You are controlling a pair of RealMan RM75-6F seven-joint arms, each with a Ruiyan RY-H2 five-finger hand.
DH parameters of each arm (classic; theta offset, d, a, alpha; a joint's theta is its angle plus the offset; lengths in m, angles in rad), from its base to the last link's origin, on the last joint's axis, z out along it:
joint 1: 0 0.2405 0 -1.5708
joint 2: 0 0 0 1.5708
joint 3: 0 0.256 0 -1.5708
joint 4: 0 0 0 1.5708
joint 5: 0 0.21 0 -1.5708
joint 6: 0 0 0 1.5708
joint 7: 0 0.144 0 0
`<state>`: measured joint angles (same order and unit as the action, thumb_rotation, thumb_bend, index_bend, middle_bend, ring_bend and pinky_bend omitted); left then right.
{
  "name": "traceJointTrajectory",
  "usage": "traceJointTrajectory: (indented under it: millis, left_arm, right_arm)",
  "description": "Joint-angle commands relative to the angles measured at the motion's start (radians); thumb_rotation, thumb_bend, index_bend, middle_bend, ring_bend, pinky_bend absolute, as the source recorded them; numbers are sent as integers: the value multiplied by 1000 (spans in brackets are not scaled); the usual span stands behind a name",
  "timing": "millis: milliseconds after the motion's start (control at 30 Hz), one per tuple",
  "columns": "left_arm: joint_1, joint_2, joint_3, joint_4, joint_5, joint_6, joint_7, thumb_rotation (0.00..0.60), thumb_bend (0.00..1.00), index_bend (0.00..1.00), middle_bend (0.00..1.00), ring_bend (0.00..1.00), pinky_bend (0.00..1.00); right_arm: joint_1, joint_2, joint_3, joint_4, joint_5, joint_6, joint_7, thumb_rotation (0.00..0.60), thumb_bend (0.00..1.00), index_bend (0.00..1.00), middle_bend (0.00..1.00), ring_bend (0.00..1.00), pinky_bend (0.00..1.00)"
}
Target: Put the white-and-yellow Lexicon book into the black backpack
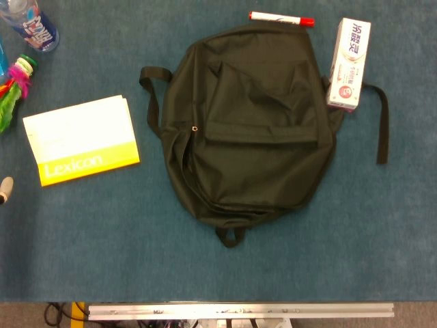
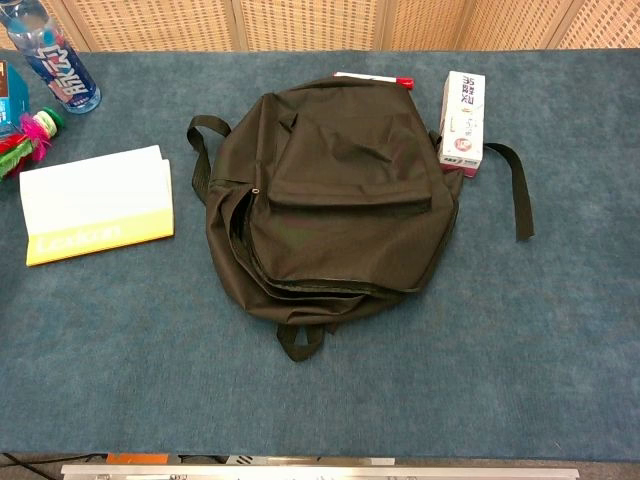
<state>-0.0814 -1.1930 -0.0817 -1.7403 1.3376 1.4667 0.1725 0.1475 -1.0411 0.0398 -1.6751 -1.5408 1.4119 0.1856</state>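
The book (image 1: 82,140) lies flat on the blue table (image 1: 341,232), left of the backpack (image 1: 249,130) and apart from it, with bare cloth between the two. Its cover is white above and yellow along the near edge, where "Lexicon" reads clearly in the head view but only faintly in the chest view. It sits slightly askew, its left end nearer the robot than its right.

The backpack lies flat at the table's middle, front pocket up, handle loop toward the robot. Its black folds make the main opening hard to read: a zipper line curves down its left side, and I cannot tell how far it is undone. One strap loops out at upper left, another trails off to the right.

A box (image 1: 349,63) rests against the backpack's upper right edge, partly on the strap. A red-capped marker (image 1: 281,18) lies just beyond the backpack's far edge, half hidden by it in the chest view. At the far left corner stand a bottle (image 1: 31,26) and some bright feathered toys (image 1: 15,85), both cut off by the frame.

Open table runs along the whole near side and to the right.

At the left edge of the head view, near the book's near corner, a pale rounded tip (image 1: 5,190) pokes in; too little shows to say what it is. Neither hand is otherwise seen, so their state cannot be told.
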Motion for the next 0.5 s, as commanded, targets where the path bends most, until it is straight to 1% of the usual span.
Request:
traceJointTrajectory:
  millis: [33, 300, 500]
  left_arm:
    - [0, 0, 1, 0, 0, 0, 0, 600, 215, 141, 99, 101, 100]
    - [-1, 9, 11, -6, 20, -4, -2, 600, 215, 144, 102, 105, 100]
    - [-20, 18, 24, -7, 46, -37, 2, 600, 215, 145, 102, 105, 100]
  right_arm:
    - [-1, 1, 1, 0, -2, 3, 4, 600, 78, 310, 314, 189, 233]
    - [8, 19, 23, -7, -16, 24, 34, 600, 77, 310, 314, 189, 233]
    - [22, 29, 45, -11, -9, 25, 41, 600, 78, 310, 314, 189, 233]
